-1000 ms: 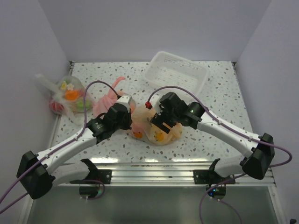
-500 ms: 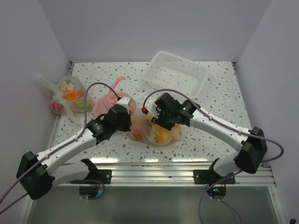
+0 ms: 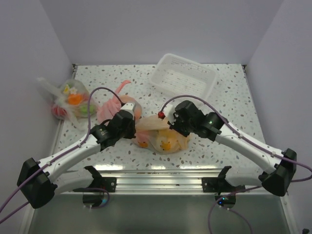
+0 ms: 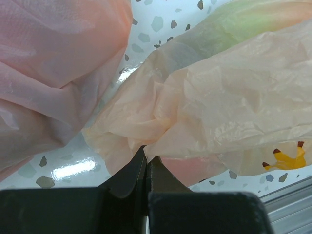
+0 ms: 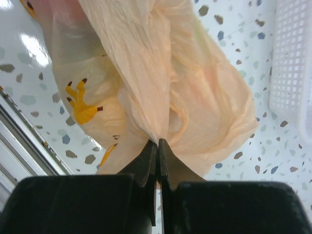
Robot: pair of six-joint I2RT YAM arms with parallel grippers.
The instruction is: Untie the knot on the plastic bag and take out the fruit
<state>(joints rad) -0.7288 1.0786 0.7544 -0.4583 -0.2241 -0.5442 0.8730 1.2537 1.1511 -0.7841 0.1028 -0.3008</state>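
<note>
The plastic bag (image 3: 163, 138), thin peach film with orange-yellow prints, lies at the table's front middle between both arms. My left gripper (image 3: 135, 127) is shut on a fold at the bag's left end (image 4: 146, 155). My right gripper (image 3: 171, 122) is shut on a gathered strip of the bag's film (image 5: 158, 142) at its upper right. A band of film (image 3: 152, 124) is drawn between the two grippers. I cannot pick out the knot among the bunched folds (image 4: 158, 97). The fruit shows only as a green tint (image 4: 243, 19), a pink-red patch (image 4: 195, 168) and a yellow patch through the film.
A pink bag (image 3: 111, 105) lies just left of the left gripper, touching the peach bag (image 4: 48, 73). A clear flower-print bag (image 3: 73, 103) with fruit sits at the far left. A white basket (image 3: 184, 75) stands at the back right. A metal rail (image 3: 156, 173) runs along the front edge.
My right gripper has closed on the bag's film and drawn back to the right, stretching a band of film toward the left gripper. The left gripper has stayed shut in place.
</note>
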